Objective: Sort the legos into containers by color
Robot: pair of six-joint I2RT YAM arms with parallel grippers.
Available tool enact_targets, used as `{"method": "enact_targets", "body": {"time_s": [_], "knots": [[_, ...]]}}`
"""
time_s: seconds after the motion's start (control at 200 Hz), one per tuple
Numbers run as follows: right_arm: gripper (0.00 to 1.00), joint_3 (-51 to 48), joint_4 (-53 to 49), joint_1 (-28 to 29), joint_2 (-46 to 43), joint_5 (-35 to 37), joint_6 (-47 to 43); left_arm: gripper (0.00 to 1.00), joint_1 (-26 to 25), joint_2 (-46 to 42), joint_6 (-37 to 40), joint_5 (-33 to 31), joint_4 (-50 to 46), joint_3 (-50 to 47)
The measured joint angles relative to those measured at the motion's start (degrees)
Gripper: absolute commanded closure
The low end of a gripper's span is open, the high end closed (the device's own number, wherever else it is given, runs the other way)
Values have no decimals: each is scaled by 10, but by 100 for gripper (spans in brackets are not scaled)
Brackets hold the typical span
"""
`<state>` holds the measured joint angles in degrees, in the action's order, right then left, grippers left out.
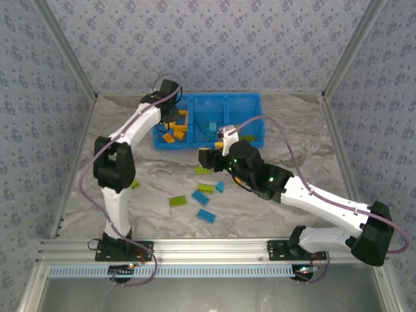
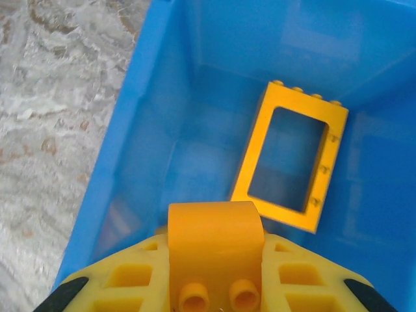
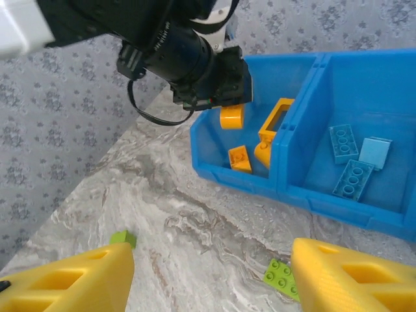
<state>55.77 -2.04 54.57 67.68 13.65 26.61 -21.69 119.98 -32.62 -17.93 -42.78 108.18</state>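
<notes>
Orange plastic sits pinched in our left gripper (image 2: 216, 260): a small orange brick (image 2: 216, 224) with a rounded top, held above the left compartment (image 2: 162, 149) of the blue bin (image 3: 237, 177). In that compartment lie the orange frame piece (image 2: 289, 156), close to the divider, and a second orange block (image 3: 240, 158). Three blue bricks (image 3: 342, 143) rest in the middle compartment (image 3: 312, 172).

Our right gripper (image 3: 211, 260) stands wide with nothing between its fingers, high over the marble-patterned table (image 3: 182, 208). A lime green brick (image 3: 281, 276) lies well below its right finger.

We judge these pieces light, rigid and smooth-sided, unlikely to suffer from a short drop. They will likely slip if squeezed on a curved face or across a corner, so we would take them on two flat opposite sides. The frame is thin-walled and best taken by one rail.

The bin walls rise close around the left gripper, so straight up looks the cleanest way out. On the table, the loose blue pieces (image 1: 200, 198) and loose lime pieces (image 1: 177, 201) lie mostly apart, leaving finger room around each. The right gripper is near the bin's front wall and the left arm, so we would watch that gap.
</notes>
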Motion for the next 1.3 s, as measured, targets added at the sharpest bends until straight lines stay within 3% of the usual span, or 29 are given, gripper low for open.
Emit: {"method": "enact_targets", "body": {"time_s": [0.17,0.465,0.7,1.044,1.299], "knots": [[32,-1,2,-19,2,-5,21,79,1,90,29,-23,-39,99],[32,-3,2,-21,2,-17,36,75,1,148,51,-52,-71,141],[31,-5,2,-21,2,-25,41,55,1,171,56,-57,-85,144],[22,-6,-50,-18,32,16,68,51,-2,162,62,-57,-85,142],[21,73,-180,9,220,53,154,50,-18,20,55,-89,-73,64]]}}
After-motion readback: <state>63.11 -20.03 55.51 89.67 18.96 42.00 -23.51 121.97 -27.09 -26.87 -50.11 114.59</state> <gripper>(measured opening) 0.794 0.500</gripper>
